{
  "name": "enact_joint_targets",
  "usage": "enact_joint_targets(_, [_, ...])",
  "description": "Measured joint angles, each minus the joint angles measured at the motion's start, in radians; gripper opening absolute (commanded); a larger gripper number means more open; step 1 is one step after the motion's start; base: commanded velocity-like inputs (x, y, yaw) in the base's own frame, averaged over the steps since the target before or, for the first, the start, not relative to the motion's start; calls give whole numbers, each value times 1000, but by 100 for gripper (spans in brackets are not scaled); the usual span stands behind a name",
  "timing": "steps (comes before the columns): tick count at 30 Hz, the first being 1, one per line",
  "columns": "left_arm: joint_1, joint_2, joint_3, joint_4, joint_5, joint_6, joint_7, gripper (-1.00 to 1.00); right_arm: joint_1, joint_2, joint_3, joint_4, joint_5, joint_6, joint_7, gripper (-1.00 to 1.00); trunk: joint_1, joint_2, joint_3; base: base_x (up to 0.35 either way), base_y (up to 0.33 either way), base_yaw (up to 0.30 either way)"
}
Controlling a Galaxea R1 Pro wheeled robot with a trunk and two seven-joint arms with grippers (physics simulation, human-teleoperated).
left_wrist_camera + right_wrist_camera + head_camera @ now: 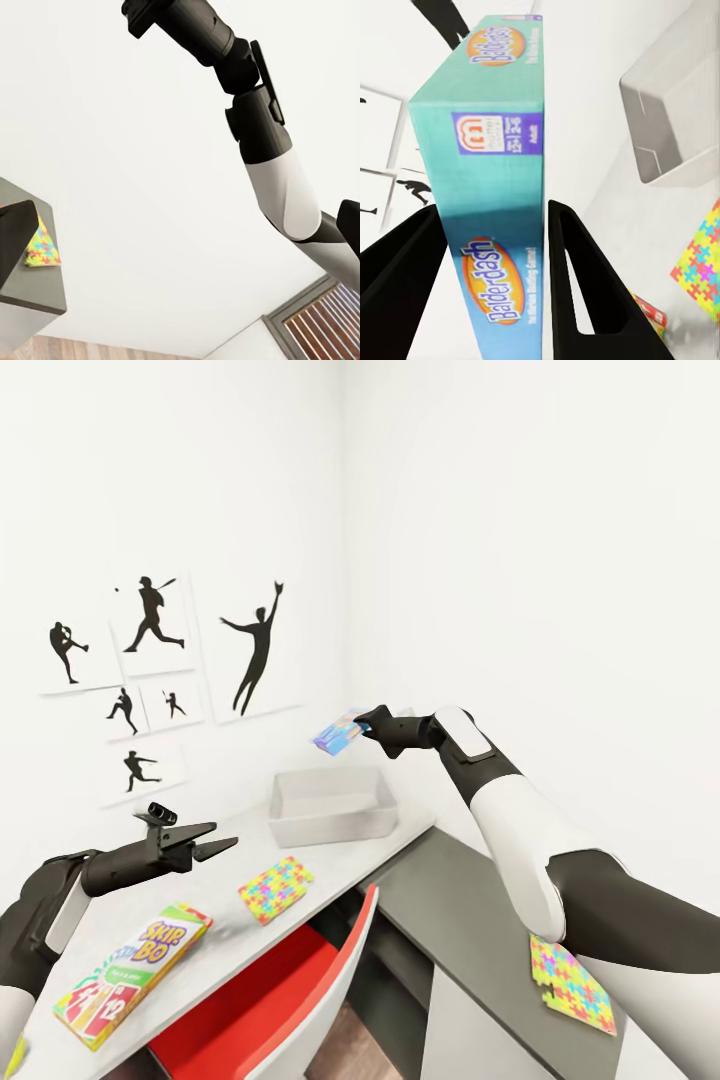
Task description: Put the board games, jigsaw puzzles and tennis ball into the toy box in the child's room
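Note:
My right gripper point(362, 726) is shut on a teal-blue "Balderdash" board game point(336, 735), held in the air above the far edge of the pale grey toy box point(330, 822). In the right wrist view both fingers point(574, 270) clamp the game box point(487, 187), with the toy box point(667, 127) below. My left gripper point(220, 840) hovers open and empty over the table point(190, 905). The Skip-Bo board game point(135, 972) lies near it. One jigsaw puzzle point(275, 888) lies on the table, another point(572, 985) on the dark cabinet. A yellow-green sliver point(14, 1052), perhaps the tennis ball, shows at the edge.
A red chair point(270, 990) is tucked under the table's front edge. Baseball-player silhouettes point(150, 660) hang on the white wall behind. The dark grey cabinet top point(470, 920) meets the table at the corner. A window with slats point(322, 326) shows in the left wrist view.

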Motion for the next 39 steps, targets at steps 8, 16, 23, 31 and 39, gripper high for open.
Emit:
enact_joint_targets(8, [0,0,13,0,0,1,0,100,0,0,-1,0,-1,-1,-1,-100,0,0,0,49,-45,0])
enact_joint_targets(16, [0,0,18,0,-1,1,0,100,0,0,0,0,-1,-1,-1,-100,0,0,0,98,-4,103])
enact_joint_targets(23, [0,0,18,0,-1,1,0,100,0,0,-1,0,-2,-1,-1,-100,0,0,0,47,0,84])
enact_joint_targets(31, [0,0,19,0,0,1,0,100,0,0,-1,0,0,-1,0,-100,0,0,0,130,0,9])
enact_joint_targets(39, [0,0,20,0,0,1,0,100,0,0,-1,0,-2,0,1,-100,0,0,0,52,0,77])
